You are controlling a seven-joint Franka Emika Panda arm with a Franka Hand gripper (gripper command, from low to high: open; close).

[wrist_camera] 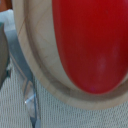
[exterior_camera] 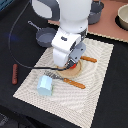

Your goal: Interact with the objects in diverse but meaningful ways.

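Arm [exterior_camera: 70, 20] lowered over the middle of the exterior view, its white wrist housing covering most of a round wooden plate [exterior_camera: 70, 71] on a cream woven placemat [exterior_camera: 95, 80]. Red tomato [exterior_camera: 75, 65] shows as a thin red sliver under the gripper [exterior_camera: 73, 62], resting on that plate; in the wrist view the red tomato [wrist_camera: 90, 45] fills most of the frame, sitting against the plate's pale wooden rim [wrist_camera: 37, 70]. Fingers hidden by the housing in the exterior view and not clearly made out in the wrist view, so whether they are released or clenched cannot be told. Light-blue cup [exterior_camera: 44, 85] stands on the placemat at lower left of the frame, just beside a fork [exterior_camera: 62, 79] with an orange handle that lies below the plate. A second orange-handled utensil [exterior_camera: 89, 59] lies to the exterior view's right of the plate. Grey long-handled saucepan [exterior_camera: 45, 36] sits on the dark tabletop [exterior_camera: 12, 45] at upper left, off the placemat. Brown sausage [exterior_camera: 14, 73] lies at the left edge, well apart from the placemat. Grey pot [exterior_camera: 95, 12] stands at top, partly behind the arm.
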